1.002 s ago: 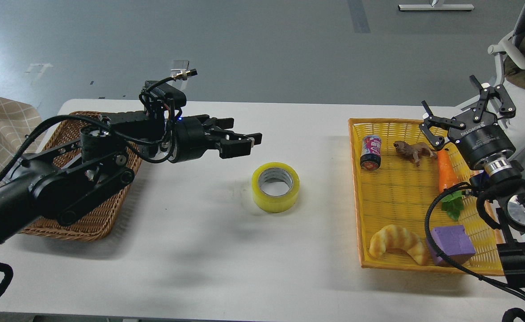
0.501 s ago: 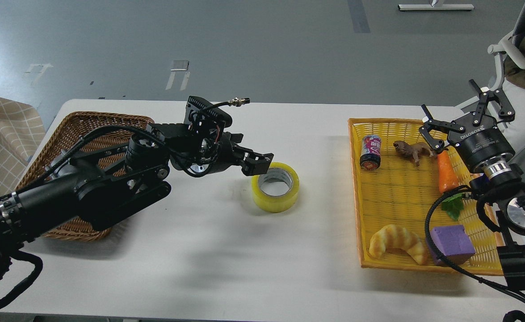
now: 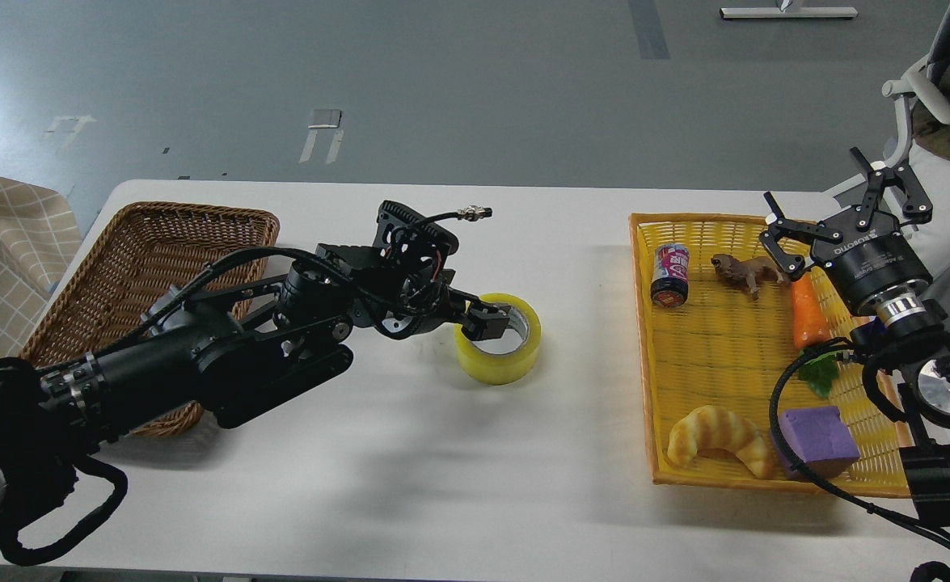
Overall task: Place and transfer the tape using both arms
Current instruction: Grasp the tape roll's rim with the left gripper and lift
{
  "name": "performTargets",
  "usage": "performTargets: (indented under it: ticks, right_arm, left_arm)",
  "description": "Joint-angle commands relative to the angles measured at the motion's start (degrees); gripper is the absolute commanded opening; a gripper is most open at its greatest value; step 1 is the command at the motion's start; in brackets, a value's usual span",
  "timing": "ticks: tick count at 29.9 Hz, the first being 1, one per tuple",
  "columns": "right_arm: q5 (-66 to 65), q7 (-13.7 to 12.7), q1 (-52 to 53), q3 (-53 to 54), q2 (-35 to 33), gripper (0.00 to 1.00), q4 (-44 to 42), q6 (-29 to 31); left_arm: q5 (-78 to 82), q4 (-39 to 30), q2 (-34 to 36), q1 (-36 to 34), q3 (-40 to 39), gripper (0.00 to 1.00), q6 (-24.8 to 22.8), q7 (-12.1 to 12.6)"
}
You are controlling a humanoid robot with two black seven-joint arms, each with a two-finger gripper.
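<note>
The tape (image 3: 508,365), a yellow translucent roll with a grey-white core, lies flat on the white table (image 3: 442,485) at its middle. My left gripper (image 3: 487,319) reaches down toward the roll's left rim. Both fingers are just above the roll's left part, and the jaws are open but not yet down around its wall. My right gripper (image 3: 812,175) is open and empty. It is held up above the far right corner of the yellow tray (image 3: 644,339), well away from the tape.
The yellow tray at the right holds a small can (image 3: 671,276), a brown toy animal (image 3: 745,271), a carrot (image 3: 808,314), a croissant (image 3: 717,436) and a purple block (image 3: 818,440). A brown wicker basket (image 3: 143,250) stands at the left, partly under my left arm.
My left arm has swung right and down from above the basket to the tape, and its fingers now are just above the roll's left rim. The right gripper has hardly moved.
</note>
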Motion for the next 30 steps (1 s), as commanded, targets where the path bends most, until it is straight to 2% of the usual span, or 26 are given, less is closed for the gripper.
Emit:
performTargets:
  ticks: [1,8,11,13,15,17,19,20,22,24,26,30]
  right_arm:
    - [0.0,0.0,-0.3,0.1,0.0,0.99,0.0,0.0]
    - [0.0,0.1,-0.7,0.1,0.0,0.99,0.0,0.0]
    - [0.0,0.1,-0.8,0.1,0.0,0.99,0.0,0.0]
    - [0.0,0.2,-0.8,0.2,0.0,0.99,0.0,0.0]
    - [0.0,0.2,-0.8,0.2,0.0,0.99,0.0,0.0]
    - [0.0,0.2,-0.8,0.2,0.0,0.99,0.0,0.0]
    - [0.0,0.2,-0.8,0.2,0.0,0.99,0.0,0.0]
    - [0.0,0.2,-0.8,0.2,0.0,0.99,-0.1,0.0]
    - [0.0,0.2,-0.8,0.1,0.1,0.99,0.0,0.0]
    - [0.0,0.2,-0.9,0.2,0.1,0.99,-0.1,0.0]
    - [0.0,0.2,-0.8,0.2,0.1,0.99,0.0,0.0]
    - [0.0,0.2,-0.8,0.3,0.1,0.99,0.0,0.0]
  left_arm:
    - [-0.1,4.0,-2.1,-0.2,1.8,0.98,0.0,0.0]
    - [-0.1,8.6,-3.4,-0.6,1.9,0.96,0.1,-0.1]
    - [0.0,9.2,-3.6,-0.7,2.1,0.91,0.1,-0.1]
    - [0.0,9.5,-4.0,-0.8,2.7,0.75,0.2,-0.2]
    - [0.0,9.9,-4.3,-0.9,3.7,0.4,0.2,-0.7]
    - [0.0,10.0,-4.3,-0.8,3.7,0.31,0.2,-0.9]
    - [0.0,10.1,-4.3,-0.9,3.8,0.12,0.2,-1.1]
    - [0.1,10.1,-4.3,-0.9,3.8,0.0,0.2,-1.2]
    - [0.2,10.2,-4.3,-1.0,4.0,0.0,0.2,-2.5]
    - [0.4,10.2,-4.3,-1.6,4.1,0.0,0.3,-5.2]
    - [1.1,10.2,-4.5,-2.3,4.2,0.0,0.3,-6.4]
    - [2.2,10.2,-4.4,-3.9,4.2,0.0,0.2,-6.1]
